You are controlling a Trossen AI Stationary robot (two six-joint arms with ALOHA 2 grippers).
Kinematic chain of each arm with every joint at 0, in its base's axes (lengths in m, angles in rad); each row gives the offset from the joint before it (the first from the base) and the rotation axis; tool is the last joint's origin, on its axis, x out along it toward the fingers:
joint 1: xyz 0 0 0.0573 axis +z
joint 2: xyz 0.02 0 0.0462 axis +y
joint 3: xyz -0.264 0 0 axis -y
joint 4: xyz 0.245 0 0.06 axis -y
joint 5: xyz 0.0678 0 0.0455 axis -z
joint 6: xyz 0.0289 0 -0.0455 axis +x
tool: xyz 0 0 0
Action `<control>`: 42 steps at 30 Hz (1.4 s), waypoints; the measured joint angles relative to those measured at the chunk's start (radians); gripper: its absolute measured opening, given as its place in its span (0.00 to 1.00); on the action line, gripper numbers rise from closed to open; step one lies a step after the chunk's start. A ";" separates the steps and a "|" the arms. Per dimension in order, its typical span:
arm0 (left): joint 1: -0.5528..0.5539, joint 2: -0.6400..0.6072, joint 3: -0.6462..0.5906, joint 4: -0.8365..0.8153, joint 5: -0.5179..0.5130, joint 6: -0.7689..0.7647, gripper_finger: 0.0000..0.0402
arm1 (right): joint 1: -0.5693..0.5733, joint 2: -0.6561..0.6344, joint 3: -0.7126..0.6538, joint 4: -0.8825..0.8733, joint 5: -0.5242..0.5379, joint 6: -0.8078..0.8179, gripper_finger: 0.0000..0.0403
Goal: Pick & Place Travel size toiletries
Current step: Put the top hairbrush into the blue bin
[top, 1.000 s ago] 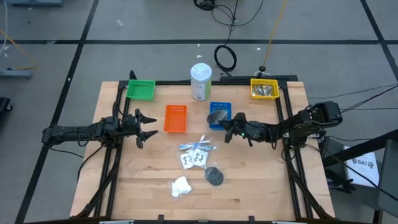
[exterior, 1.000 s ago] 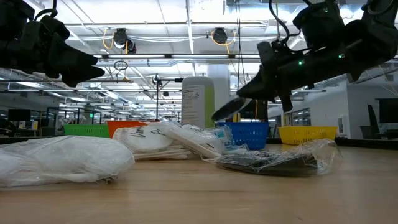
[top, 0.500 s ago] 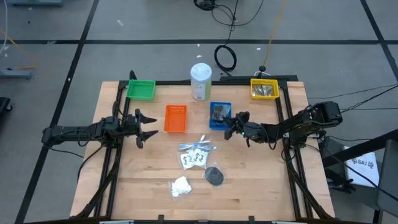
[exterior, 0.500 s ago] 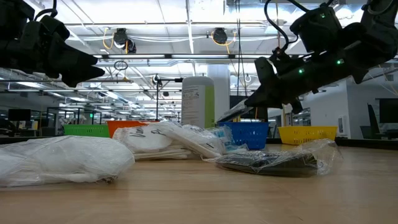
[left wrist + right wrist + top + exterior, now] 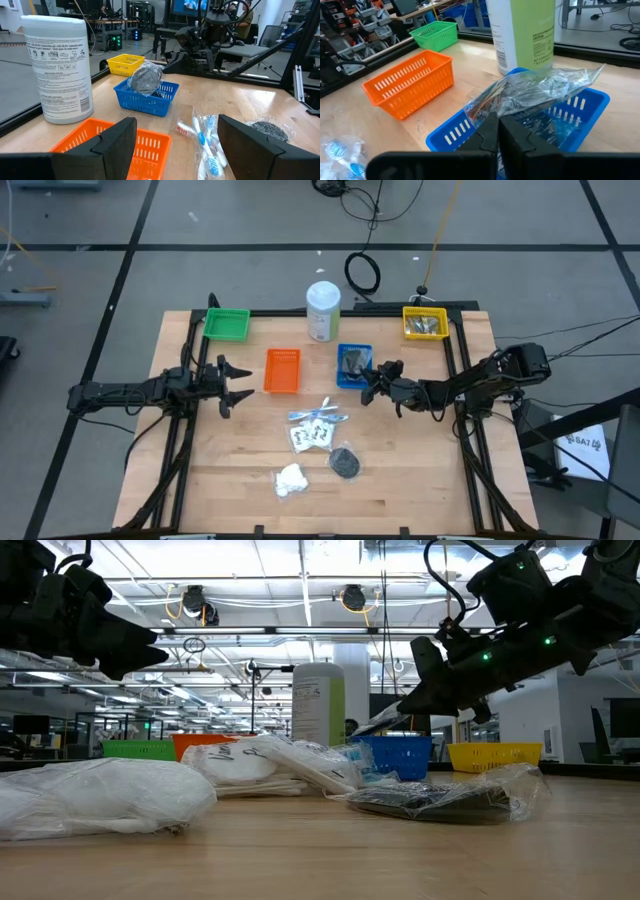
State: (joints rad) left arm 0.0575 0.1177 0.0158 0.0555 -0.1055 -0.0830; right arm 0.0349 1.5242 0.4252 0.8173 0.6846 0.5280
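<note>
The right end effector [image 5: 497, 131] is closed on the edge of a clear sachet [image 5: 540, 90] holding a dark puff, which is held above the blue tray [image 5: 354, 366] directly ahead of it. Beyond that tray stands the white bottle [image 5: 323, 311]. The left end effector [image 5: 236, 383] hangs open beside the orange tray [image 5: 282, 370]; more sachets [image 5: 316, 426] lie on the tabletop [image 5: 420, 480] between both arms.

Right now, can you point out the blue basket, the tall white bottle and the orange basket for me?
blue basket [image 5: 145, 98]: left wrist view, on its front slatted wall.
tall white bottle [image 5: 60, 70]: left wrist view, on its printed label.
orange basket [image 5: 407, 85]: right wrist view, on its long side wall.
</note>
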 joint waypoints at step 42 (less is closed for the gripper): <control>0.000 0.000 0.000 0.000 0.000 0.000 0.68 | 0.060 -0.140 0.127 -0.287 -0.256 -0.194 0.49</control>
State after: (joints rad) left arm 0.0574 0.1177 0.0158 0.0558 -0.1055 -0.0833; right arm 0.0947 1.3846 0.5517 0.5304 0.4290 0.3340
